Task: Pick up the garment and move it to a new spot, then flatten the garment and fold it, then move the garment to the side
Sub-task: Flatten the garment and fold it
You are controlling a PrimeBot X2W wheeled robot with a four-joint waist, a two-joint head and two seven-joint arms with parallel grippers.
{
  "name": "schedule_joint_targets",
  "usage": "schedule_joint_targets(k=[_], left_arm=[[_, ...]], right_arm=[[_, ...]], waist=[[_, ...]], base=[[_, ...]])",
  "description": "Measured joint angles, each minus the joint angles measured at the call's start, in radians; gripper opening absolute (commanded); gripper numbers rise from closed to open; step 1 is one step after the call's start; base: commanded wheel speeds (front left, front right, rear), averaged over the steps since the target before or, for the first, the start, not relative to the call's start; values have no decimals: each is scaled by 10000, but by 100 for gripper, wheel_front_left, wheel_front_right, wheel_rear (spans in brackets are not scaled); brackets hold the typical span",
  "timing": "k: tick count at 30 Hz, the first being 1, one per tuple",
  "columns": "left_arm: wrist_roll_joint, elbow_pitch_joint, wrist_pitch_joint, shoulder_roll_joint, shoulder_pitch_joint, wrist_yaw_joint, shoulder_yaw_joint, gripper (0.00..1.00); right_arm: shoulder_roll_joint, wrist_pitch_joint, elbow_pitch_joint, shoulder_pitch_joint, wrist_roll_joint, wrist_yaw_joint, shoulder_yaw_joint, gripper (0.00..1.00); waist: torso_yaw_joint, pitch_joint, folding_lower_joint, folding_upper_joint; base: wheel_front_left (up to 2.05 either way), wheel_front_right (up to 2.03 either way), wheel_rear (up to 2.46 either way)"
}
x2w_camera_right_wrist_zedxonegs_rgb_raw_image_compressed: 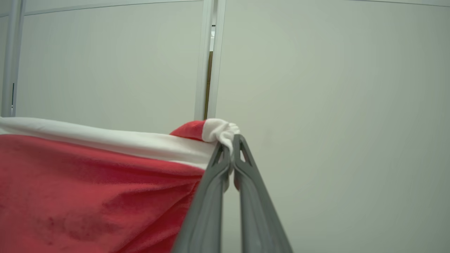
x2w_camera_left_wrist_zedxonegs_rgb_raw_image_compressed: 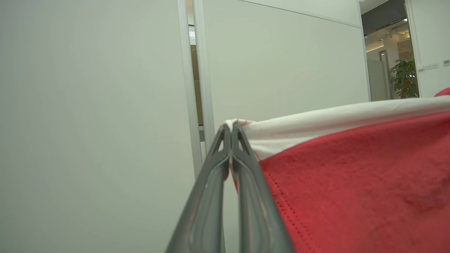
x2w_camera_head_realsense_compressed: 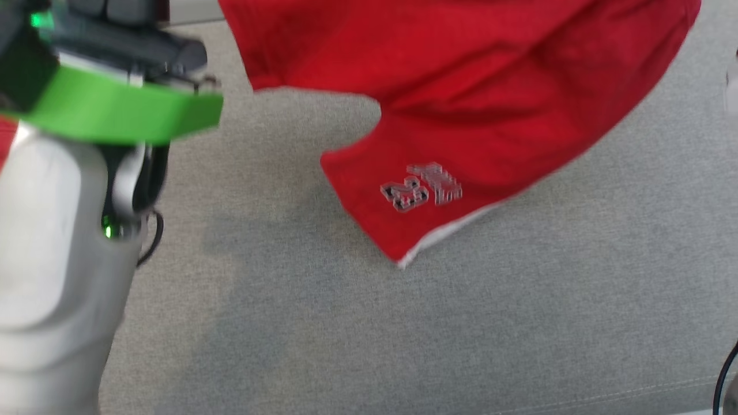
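The garment (x2w_camera_head_realsense_compressed: 473, 98) is red shorts with white trim and a small silver logo on one leg. It hangs in the air above the grey surface (x2w_camera_head_realsense_compressed: 403, 334), its leg ends dangling toward the surface. In the left wrist view my left gripper (x2w_camera_left_wrist_zedxonegs_rgb_raw_image_compressed: 231, 127) is shut on one corner of the garment's (x2w_camera_left_wrist_zedxonegs_rgb_raw_image_compressed: 351, 182) white band. The right wrist view shows my right gripper (x2w_camera_right_wrist_zedxonegs_rgb_raw_image_compressed: 230, 140) shut on the opposite bunched white corner of the garment (x2w_camera_right_wrist_zedxonegs_rgb_raw_image_compressed: 88, 189). The band stretches taut between the two grips. My left forearm (x2w_camera_head_realsense_compressed: 52, 259) with a green band stands at the left of the head view.
Pale wall panels (x2w_camera_left_wrist_zedxonegs_rgb_raw_image_compressed: 88, 105) with a narrow vertical gap stand ahead of both wrists. A doorway with a potted plant (x2w_camera_left_wrist_zedxonegs_rgb_raw_image_compressed: 404, 77) opens at the far right. A dark cable (x2w_camera_head_realsense_compressed: 723, 374) curls at the lower right edge of the grey surface.
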Motion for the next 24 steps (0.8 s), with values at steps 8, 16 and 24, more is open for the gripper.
schedule_joint_targets(k=[8,16,24], left_arm=[[-138,4475,-1501,-882,-3498,-656,376,0],[77,8069,-1939,-1398,-5089,-851,861,0],[382,10422,-1952,-2036,-3646,-828,1271,0]], right_arm=[[94,-963,3018,-3598,564,2,840,0],[888,-2740,7141,-5862,984,6,1657,0],[1565,-3572,11145,-5692,1177,2,2907,0]], waist=[[25,1089,0,0],[-69,1189,0,0],[-87,1538,1,0]], base=[[0,0,0],[0,0,0],[0,0,0]])
